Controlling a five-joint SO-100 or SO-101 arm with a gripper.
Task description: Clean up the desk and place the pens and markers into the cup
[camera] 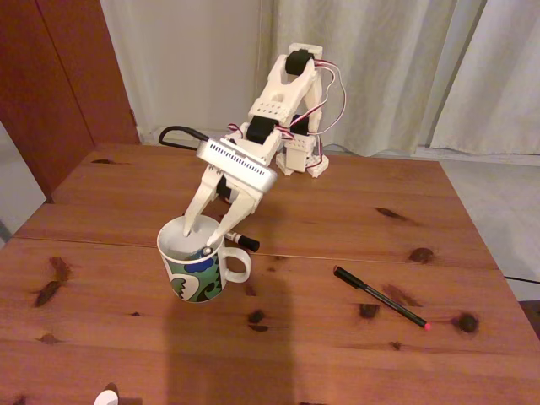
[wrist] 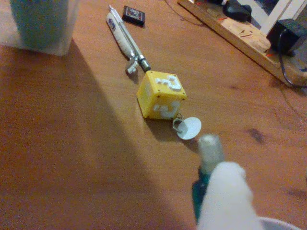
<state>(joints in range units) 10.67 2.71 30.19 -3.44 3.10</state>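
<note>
From the fixed view I see my gripper (camera: 205, 233) reaching down into the cup (camera: 196, 274), its fingers apart, a dark pen end just inside the rim by the tip of the right one; whether they grip it I cannot tell. The marker (camera: 242, 240) lies touching the cup at its 1 o'clock, and the long black pen (camera: 380, 297) rests on the desk (camera: 337, 354) toward 3 o'clock, well apart.
</note>
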